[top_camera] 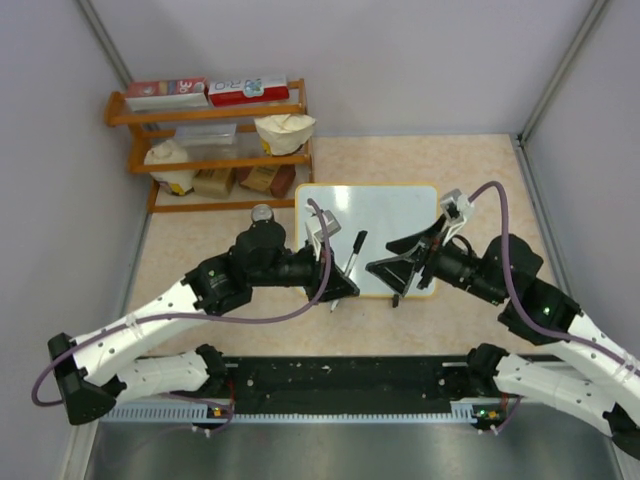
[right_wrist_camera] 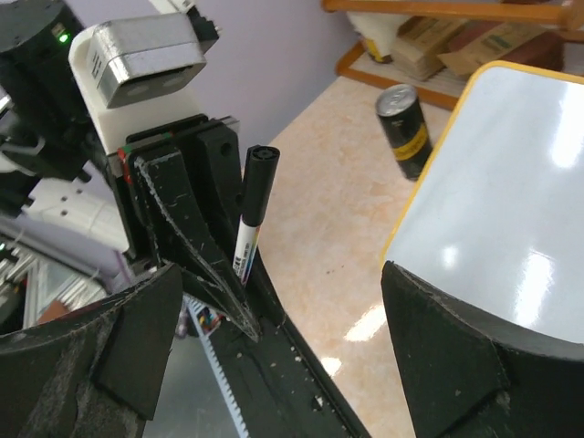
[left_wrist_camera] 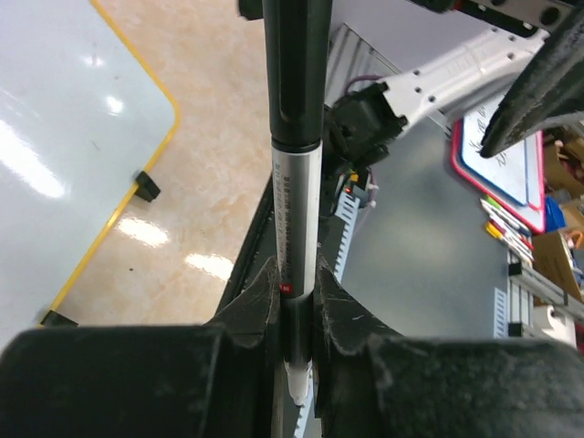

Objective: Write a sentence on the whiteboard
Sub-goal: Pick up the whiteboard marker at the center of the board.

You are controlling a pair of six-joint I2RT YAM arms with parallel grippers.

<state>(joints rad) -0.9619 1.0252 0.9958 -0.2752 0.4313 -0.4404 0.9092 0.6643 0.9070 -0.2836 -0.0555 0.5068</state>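
Left gripper (left_wrist_camera: pixel 297 312): jaws pressed together on a marker (left_wrist_camera: pixel 297 182), pinching the silver barrel low down. The black cap is on and points toward the wrist camera, and the pale rear end pokes out behind the fingers (left_wrist_camera: pixel 260 315). In the right wrist view the marker stands tilted, cap end up.

Right gripper (right_wrist_camera: pixel 278 310): jaws spread wide, with nothing between the pads and nothing touched. It faces the left gripper, near it but apart.

The whiteboard (top_camera: pixel 385 215) lies flat on the beige surface (top_camera: pixel 200 260) mid-table, yellow frame all round, two black clip feet (left_wrist_camera: pixel 146 187) on its near edge. Its face reads plain glossy white with glare in all three views.

From above, the left gripper is at the board's near-left edge and the right gripper over its near-right part (both well above the board).

A can (top_camera: pixel 262 215) stands just left of the board. A wooden shelf (top_camera: pixel 210 150) stands at the far left.
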